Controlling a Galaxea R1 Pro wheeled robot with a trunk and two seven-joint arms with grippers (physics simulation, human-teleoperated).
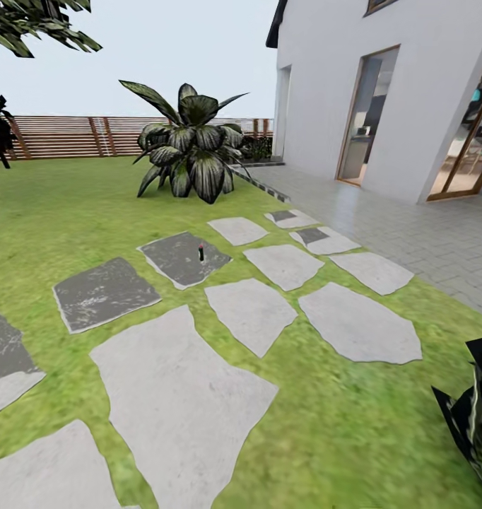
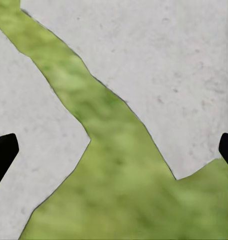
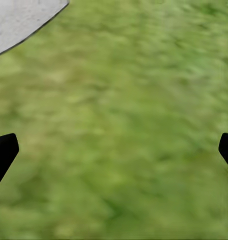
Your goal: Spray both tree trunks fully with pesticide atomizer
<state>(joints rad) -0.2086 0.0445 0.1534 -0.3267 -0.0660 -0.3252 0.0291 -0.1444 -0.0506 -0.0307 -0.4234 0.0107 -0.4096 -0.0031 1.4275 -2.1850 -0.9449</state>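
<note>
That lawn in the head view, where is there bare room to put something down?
The open grass between the wooden fence and the paving slabs is free. So is the tiled terrace beside the white house. The dark slab is taken by a small upright item. It is crowded around the big leafy plant.

Flat, even daylight is filling the head view w/ a pale overcast sky (image 1: pixel 198 56) & no clear sun direction; almost no cast shadows are showing on the green grass lawn (image 1: pixel 340 424). The white house wall (image 1: pixel 425 92) is reading bright, no glare. Straight lines are bowing near the edges, wide-angle style. Both wrist views are looking soft: grass (image 3: pixel 124 130) is smearing into blur, while the pale grey stone slabs (image 2: pixel 159 55) are staying a bit crisper.
</note>
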